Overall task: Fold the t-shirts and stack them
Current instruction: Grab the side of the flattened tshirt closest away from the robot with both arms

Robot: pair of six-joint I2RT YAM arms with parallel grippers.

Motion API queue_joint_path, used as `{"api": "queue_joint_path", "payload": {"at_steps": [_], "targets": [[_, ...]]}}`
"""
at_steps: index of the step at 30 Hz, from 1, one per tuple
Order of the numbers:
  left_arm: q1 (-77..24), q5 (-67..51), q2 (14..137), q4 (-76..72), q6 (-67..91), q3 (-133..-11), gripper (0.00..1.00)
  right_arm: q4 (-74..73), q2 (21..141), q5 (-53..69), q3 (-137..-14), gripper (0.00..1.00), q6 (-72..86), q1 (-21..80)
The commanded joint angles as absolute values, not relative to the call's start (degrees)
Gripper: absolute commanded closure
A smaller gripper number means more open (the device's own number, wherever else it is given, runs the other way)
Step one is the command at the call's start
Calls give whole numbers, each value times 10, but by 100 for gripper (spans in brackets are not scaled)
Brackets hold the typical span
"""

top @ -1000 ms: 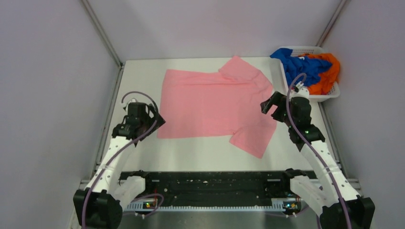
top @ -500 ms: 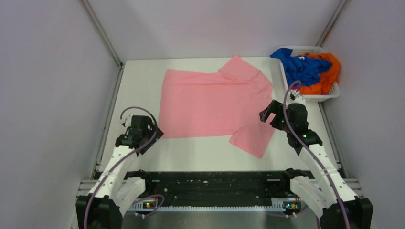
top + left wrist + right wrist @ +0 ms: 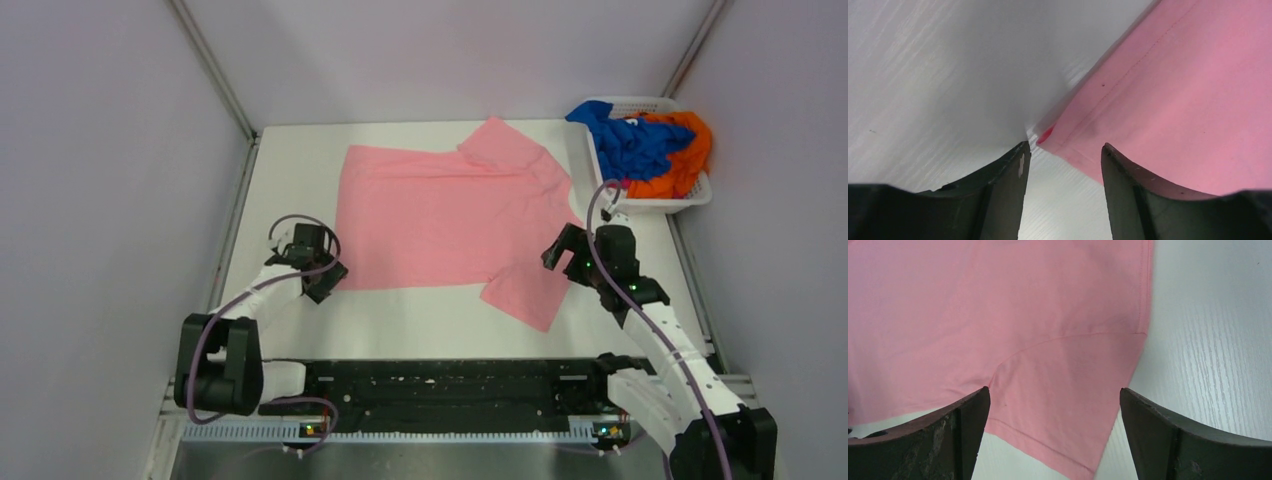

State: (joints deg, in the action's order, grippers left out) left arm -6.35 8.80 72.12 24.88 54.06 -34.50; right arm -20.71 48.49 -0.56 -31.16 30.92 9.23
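The light pink t-shirt (image 3: 440, 215) lies spread flat on the white table, collar to the right, one sleeve at the back and one toward the front. My left gripper (image 3: 328, 279) is open and low at the shirt's near left hem corner (image 3: 1048, 134); that corner lies just ahead of the gap between the fingers (image 3: 1063, 150). My right gripper (image 3: 558, 252) is open wide above the near sleeve (image 3: 1063, 405), which shows between its fingers. The royal blue t-shirt (image 3: 628, 142) and the bright orange t-shirt (image 3: 690, 160) lie bunched in the basket.
The white slatted basket (image 3: 676, 203) stands at the back right, beside the table's right edge. White walls close in the table (image 3: 290, 170) on the left, back and right. Bare table shows left of the pink shirt and in front of it.
My left gripper has moved down to the shirt's near left corner. My right gripper has moved toward the front over the near sleeve. The shirts have not moved.
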Motion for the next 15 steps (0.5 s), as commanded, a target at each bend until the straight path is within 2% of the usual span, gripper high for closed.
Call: {"api": "queue_joint_path", "payload": {"at_steps": [1, 4, 7, 9, 10, 15], "targets": [[-61, 75, 761, 236, 541, -375, 45, -211, 489, -13, -316, 1, 307, 94], [-61, 60, 784, 234, 533, -387, 61, -225, 497, -23, -327, 1, 304, 94], [-62, 42, 795, 229, 530, -386, 72, -247, 508, -43, -341, 1, 295, 95], [-62, 43, 798, 230, 528, -384, 95, -253, 510, -46, -342, 1, 292, 95], [-62, 43, 800, 229, 527, -385, 100, -255, 510, -44, -341, 1, 291, 94], [-62, 45, 785, 237, 519, -389, 100, -300, 514, -27, -354, 4, 288, 101]]}}
